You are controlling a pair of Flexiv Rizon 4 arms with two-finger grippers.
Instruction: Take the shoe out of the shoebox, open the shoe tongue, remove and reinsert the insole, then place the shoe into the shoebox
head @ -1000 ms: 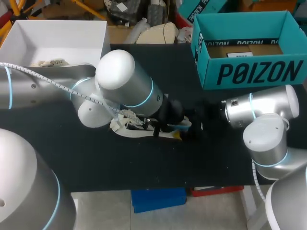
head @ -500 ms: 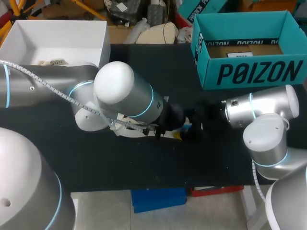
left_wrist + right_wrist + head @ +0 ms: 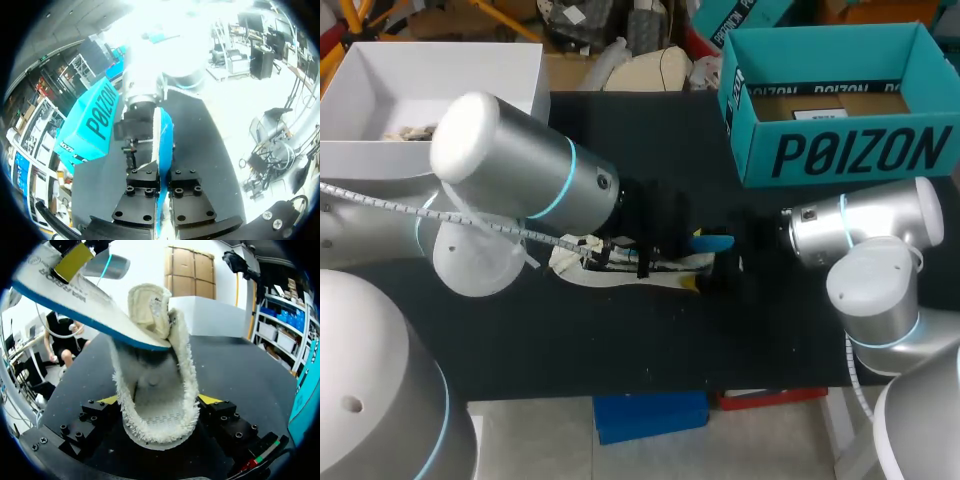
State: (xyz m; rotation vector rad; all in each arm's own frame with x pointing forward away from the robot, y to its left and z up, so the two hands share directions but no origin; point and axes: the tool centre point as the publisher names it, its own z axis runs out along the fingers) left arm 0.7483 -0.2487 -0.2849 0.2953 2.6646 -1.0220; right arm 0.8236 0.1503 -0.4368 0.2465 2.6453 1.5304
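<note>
**Insole out of the shoe: keep it flat and in line**

The shoe (image 3: pixel 610 268) lies on the black worktop (image 3: pixel 620 340), well apart from the teal shoebox (image 3: pixel 860 150). The right gripper (image 3: pixel 157 402) is clamped on its heel, one yellow tip against each side of the fleecy collar. The left gripper (image 3: pixel 161 172) is pinched together on the blue-edged insole (image 3: pixel 75 290). It holds the insole up at a slant above the shoe, with the far end free above the opening beside the raised tongue (image 3: pixel 150 307).

Judging from this, the step in hand is lifting the removed insole up and away from the shoe. The insole's end is in plain view outside the lining, so it is not seated.

To put it back well:
- The right gripper should hold the heel firmly down so the shoe does not slide or lift.
- The left should travel along the shoe's length at a shallow angle, not straight up or down.
- The insole should stay centred so its edge clears the tongue and collar.
- A slow pace suits the fleece, which is likely to drag and fold the soft insole.
</note>
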